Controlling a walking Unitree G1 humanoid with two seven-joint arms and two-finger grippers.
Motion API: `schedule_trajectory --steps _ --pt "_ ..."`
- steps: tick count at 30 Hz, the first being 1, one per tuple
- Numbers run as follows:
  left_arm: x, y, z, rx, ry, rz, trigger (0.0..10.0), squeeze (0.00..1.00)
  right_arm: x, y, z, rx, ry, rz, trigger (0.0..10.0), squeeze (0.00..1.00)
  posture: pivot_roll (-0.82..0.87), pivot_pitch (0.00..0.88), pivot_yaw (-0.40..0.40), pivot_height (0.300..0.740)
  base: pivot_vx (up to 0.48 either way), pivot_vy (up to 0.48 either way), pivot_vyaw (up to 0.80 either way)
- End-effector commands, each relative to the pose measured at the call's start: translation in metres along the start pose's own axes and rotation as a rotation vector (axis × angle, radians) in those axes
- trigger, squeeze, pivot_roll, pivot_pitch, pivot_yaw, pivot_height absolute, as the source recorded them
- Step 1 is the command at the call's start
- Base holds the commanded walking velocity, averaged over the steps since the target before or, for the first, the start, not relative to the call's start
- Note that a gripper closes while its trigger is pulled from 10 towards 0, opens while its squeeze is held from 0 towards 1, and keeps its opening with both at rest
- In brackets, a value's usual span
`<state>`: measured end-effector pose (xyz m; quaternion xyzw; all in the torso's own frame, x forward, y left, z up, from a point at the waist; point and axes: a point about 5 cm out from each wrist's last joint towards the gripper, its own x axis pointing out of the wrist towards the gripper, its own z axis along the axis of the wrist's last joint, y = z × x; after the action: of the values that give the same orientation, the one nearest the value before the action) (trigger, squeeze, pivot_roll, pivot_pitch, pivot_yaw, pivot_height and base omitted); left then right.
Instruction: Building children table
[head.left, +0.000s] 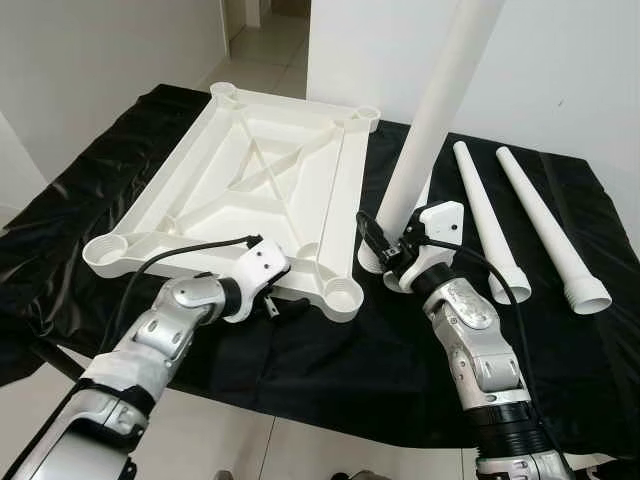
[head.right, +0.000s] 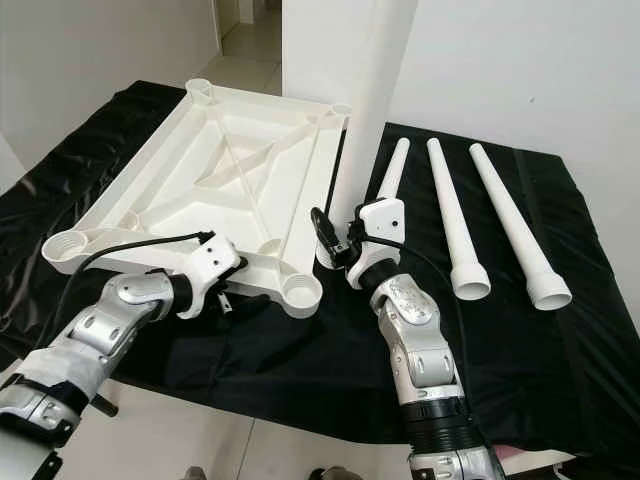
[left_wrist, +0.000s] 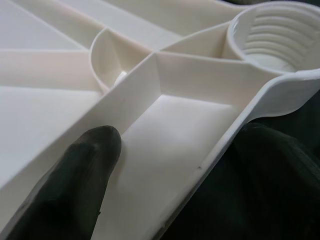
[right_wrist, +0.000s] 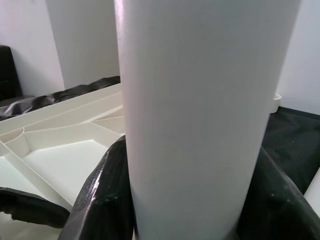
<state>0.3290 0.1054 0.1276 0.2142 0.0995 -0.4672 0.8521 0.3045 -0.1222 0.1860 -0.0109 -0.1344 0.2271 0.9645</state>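
Fingers first: my left gripper's are open astride the near rim of the upturned tabletop, 1 finger lying inside the rim channel beside the corner socket. My right gripper's fingers are clamped around the base of a white leg, held nearly upright just at 3 o'clock of that socket. I judge the risk is misalignment: the leg leans, so lowering it askew could cross the socket's thread ridges or shove the tabletop off the black-draped desk if the left grip slips. Further toward 3 o'clock, 2 spare legs lie flat; a 3rd lies behind the held leg, crowding my wrist.
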Motion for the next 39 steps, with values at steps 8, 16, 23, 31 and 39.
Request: schedule_trajectory --steps 8,16,23,31,39 --pt "0.025 0.002 0.028 0.045 -0.078 0.102 10.0 0.00 0.001 -0.001 0.004 0.006 -0.014 -0.014 10.0 0.00 0.01 0.068 -0.009 0.740 0.000 0.000 0.00" --pt "0.014 0.000 0.029 0.057 -0.125 0.060 10.0 0.00 -0.001 -0.002 -0.001 0.004 0.037 -0.040 10.0 0.00 0.01 0.069 -0.009 0.740 0.000 0.000 0.00" --pt "-0.006 0.007 0.047 -0.036 -0.266 0.065 10.0 0.00 0.000 -0.002 -0.007 -0.007 0.082 -0.032 10.0 0.00 0.03 0.071 -0.021 0.740 0.000 0.000 0.00" --pt "-0.020 -0.006 0.067 -0.181 -0.377 0.037 10.0 0.00 -0.003 0.008 -0.009 -0.030 0.086 0.038 10.0 0.00 0.04 0.073 -0.040 0.740 0.000 0.000 0.00" --pt "-0.022 -0.019 0.065 -0.150 -0.366 0.019 10.0 0.00 -0.008 0.013 -0.012 -0.031 0.092 0.060 10.0 0.00 0.06 0.071 -0.058 0.740 0.000 0.000 0.00"
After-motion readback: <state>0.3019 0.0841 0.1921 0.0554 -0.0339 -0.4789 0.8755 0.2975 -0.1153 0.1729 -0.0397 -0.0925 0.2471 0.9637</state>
